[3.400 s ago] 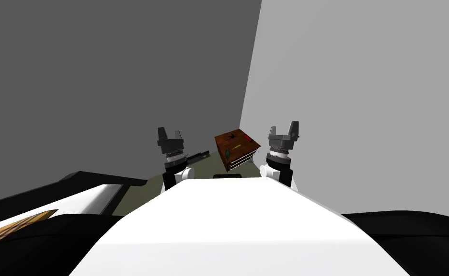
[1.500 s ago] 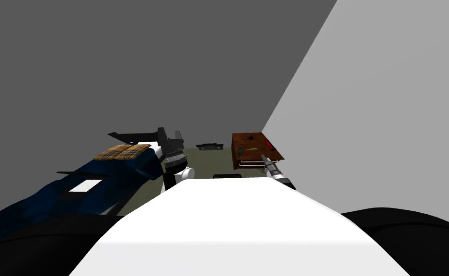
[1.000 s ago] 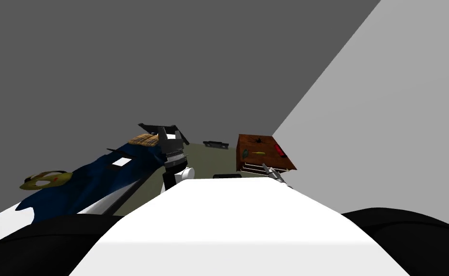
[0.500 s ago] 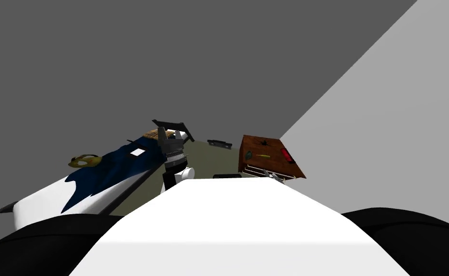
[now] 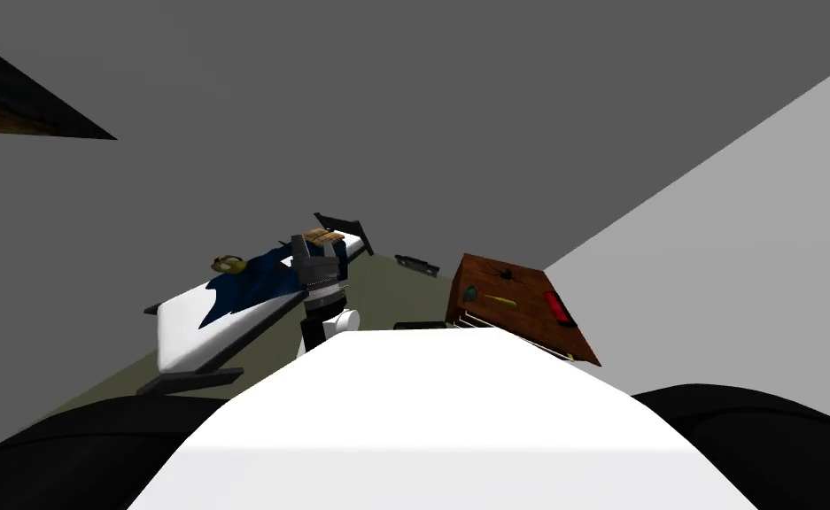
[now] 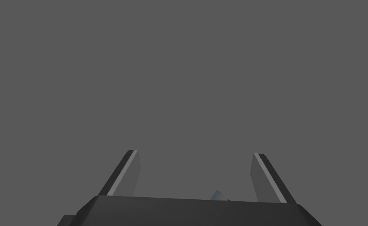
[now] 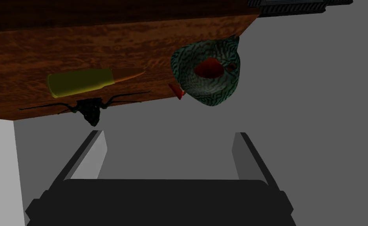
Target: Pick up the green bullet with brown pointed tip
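The green bullet with its brown pointed tip is seen lying flat on the top of the brown wooden bench, held by nothing. In the head view the bullet is found between a green patterned object and a red object, apart from both. The tip is pointed towards the green patterned object, in which a red hollow is shown. A black spider-like figure is placed just beside the bullet, and a small orange-red cone is seen near the patterned object. Pale drawer fronts are shown on the near side of the bench.

The right tool is held apart from the bullet, with its fingers spread wide and the bench top ahead of them.

The left tool is raised in front of a bed, on which a dark blue blanket and a plaid pillow are laid. The fingers of the left tool are likewise spread. A flat black item is seen on the olive floor beyond the bench.
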Robot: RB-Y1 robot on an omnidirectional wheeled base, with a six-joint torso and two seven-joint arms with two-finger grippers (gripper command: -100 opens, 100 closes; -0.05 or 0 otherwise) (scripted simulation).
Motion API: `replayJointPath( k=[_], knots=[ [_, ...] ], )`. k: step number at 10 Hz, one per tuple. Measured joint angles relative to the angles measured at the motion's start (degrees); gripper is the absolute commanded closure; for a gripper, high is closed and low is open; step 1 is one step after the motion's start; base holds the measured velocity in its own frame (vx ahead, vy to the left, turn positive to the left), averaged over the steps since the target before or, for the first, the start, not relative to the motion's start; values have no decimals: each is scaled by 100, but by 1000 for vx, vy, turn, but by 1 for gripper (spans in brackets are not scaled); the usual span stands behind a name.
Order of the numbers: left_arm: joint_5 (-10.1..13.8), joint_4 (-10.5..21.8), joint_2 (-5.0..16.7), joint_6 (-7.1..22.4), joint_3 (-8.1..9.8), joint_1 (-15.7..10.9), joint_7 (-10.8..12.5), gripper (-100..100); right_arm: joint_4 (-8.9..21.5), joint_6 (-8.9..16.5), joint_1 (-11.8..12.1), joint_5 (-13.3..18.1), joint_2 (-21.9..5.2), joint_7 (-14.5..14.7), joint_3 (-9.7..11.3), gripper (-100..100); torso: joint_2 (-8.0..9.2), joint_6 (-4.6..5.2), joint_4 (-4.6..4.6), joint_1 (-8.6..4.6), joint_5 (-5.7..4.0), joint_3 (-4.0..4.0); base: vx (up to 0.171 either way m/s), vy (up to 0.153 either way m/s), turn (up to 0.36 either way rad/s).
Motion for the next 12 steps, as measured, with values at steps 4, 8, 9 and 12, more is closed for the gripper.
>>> replayJointPath(
  k=[4,8,9,12],
  knots=[
    [0,0,0,0,0,-1,0,0,816,22,-40,393,30,308,-83,-100,-2,-3,-1,-5,0,-1,2,-35,373],
    [0,0,0,0,0,-1,0,0,1458,240,-41,877,-10,580,-82,-100,-4,-4,0,-5,-1,-2,0,-46,321],
    [0,0,1,0,0,0,0,0,1733,285,-71,1042,-16,732,-113,-100,-6,-4,-1,-15,-2,-3,-3,-59,402],
    [0,0,1,0,1,0,0,0,2215,552,0,1473,-134,901,-47,-100,-5,-2,-1,-23,-4,-3,-9,-66,435]
  ],
)
